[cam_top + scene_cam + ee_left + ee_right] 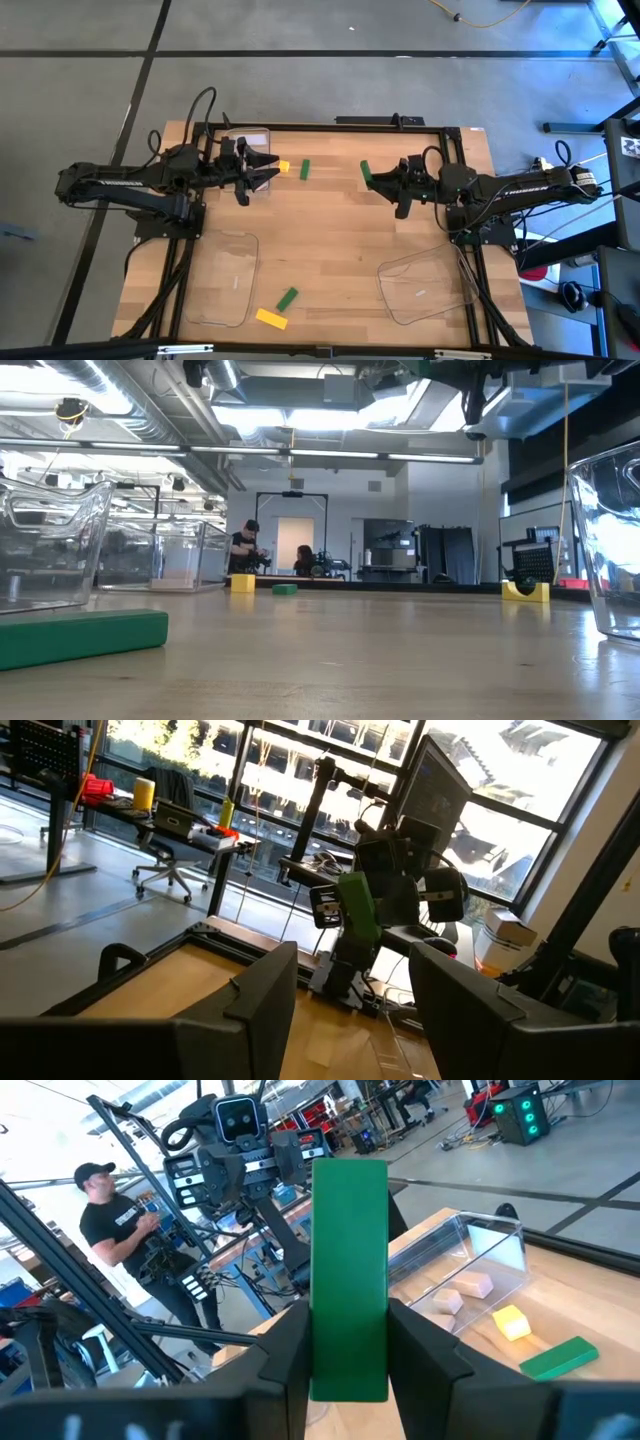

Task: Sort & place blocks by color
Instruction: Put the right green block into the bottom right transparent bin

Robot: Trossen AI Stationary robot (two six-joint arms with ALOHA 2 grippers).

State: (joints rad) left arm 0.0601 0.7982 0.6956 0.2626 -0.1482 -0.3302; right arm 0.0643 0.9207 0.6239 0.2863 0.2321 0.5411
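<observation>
My right gripper (378, 180) hangs over the table's far middle, shut on a green block (348, 1260). Facing it from the left, my left gripper (268, 172) stands open with nothing between its fingers (355, 970). Between them, a yellow block (283, 166) and a green block (305, 169) lie flat on the wood. Another green block (288, 297) and yellow block (271, 318) lie near the front edge. A clear tray (470, 1245) at the far left holds tan blocks (460, 1295). My right gripper pinches the green block's two long sides (318, 1342) between its two fingers, near one end of the block. The fingers reach in level from the table's right side. The rest of the block stands out past the fingers, lifted clear of the table.
Two more clear trays sit near the front, one at the left (225, 275) and one at the right (425, 285). The front green and yellow blocks lie between them, and bare wood lies across the table's middle. A person (110, 1220) stands beyond the table's left side.
</observation>
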